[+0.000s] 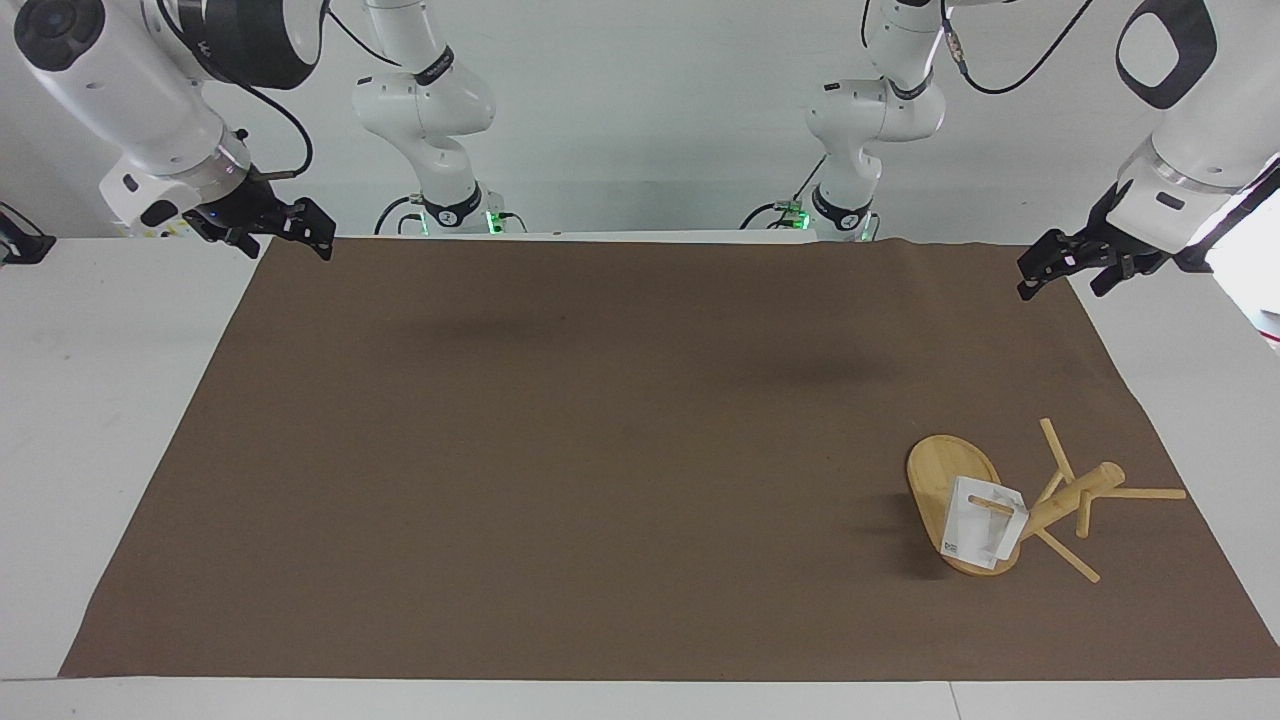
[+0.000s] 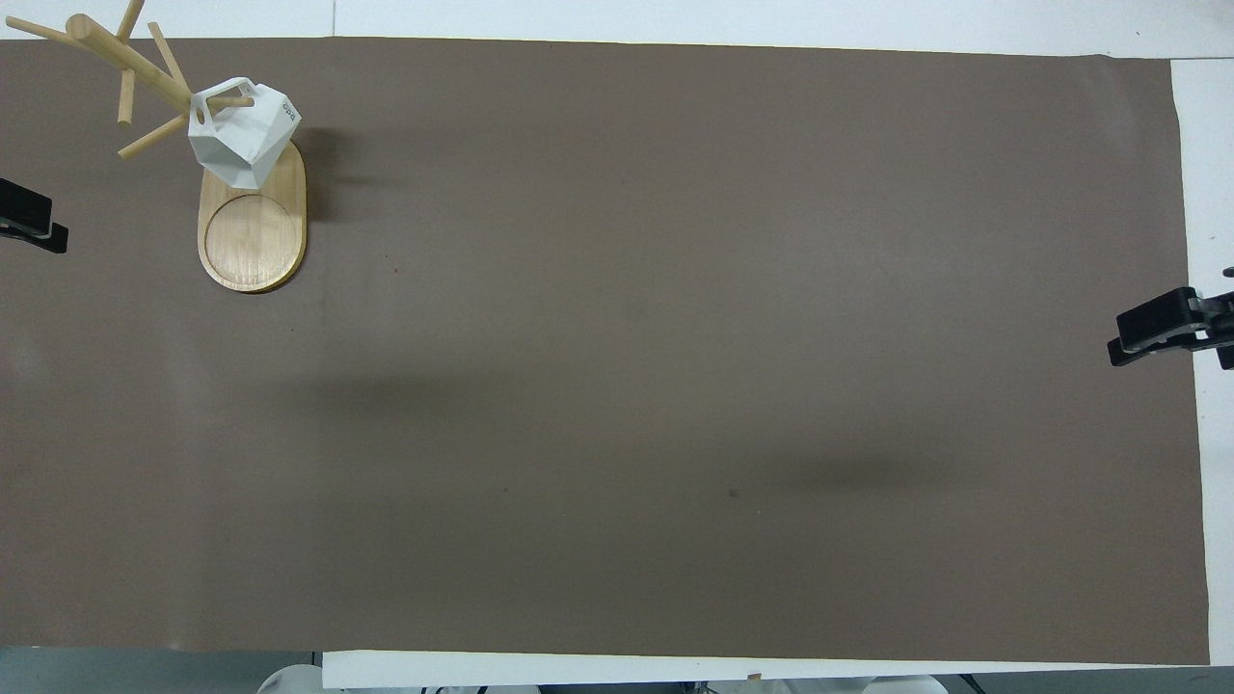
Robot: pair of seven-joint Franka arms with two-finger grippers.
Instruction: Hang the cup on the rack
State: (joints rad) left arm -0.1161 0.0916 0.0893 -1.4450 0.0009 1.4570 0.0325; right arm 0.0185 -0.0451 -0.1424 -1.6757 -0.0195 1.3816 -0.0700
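The bamboo rack [image 1: 1070, 495] [image 2: 135, 67] stands on its oval base [image 1: 940, 475] [image 2: 253, 236] at the left arm's end of the table. The white faceted cup [image 1: 980, 530] [image 2: 241, 135] hangs by its handle on a peg, above the base, with no gripper touching it. My left gripper [image 1: 1062, 283] [image 2: 29, 220] hovers open and empty over the mat's edge at that end, well clear of the rack. My right gripper [image 1: 290, 243] [image 2: 1171, 337] waits open and empty over the mat's edge at the right arm's end.
A brown mat [image 1: 600, 450] [image 2: 675, 337] covers most of the white table [image 1: 100, 400]. Nothing else lies on it besides the rack and cup.
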